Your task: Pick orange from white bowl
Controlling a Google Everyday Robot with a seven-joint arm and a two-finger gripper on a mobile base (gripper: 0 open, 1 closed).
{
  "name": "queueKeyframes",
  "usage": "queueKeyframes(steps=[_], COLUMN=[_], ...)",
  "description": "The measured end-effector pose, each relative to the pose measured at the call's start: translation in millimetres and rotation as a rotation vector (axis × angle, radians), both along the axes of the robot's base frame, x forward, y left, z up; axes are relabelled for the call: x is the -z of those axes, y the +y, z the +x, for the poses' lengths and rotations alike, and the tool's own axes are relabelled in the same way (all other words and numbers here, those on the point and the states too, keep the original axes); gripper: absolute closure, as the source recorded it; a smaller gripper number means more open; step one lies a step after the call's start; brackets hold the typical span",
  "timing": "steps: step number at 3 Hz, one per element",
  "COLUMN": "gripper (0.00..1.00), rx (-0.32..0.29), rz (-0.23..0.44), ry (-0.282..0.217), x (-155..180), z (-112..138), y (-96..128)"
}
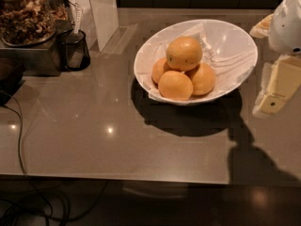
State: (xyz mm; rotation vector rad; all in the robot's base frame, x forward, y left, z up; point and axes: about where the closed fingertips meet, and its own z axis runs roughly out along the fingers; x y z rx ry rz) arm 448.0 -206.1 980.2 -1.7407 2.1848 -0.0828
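Orange, round and yellow-orange with a small dark speck, lies on top of three smaller plain oranges in the wide glossy white bowl. The cream-white gripper hangs right of the bowl, not touching it, and is open.

The gripper hangs just beside the white bowl, where the orange tops three others.
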Motion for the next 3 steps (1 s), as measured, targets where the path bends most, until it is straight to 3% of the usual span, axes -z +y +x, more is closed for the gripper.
queueKeyframes(steps=[2, 3], gripper=[0.0, 0.0], rx=[-0.136, -0.136], rz=[0.05, 0.053], ry=[-0.022, -0.026], x=[-9.5, -9.8], z=[50.6, 52.7], y=[49.8, 50.4])
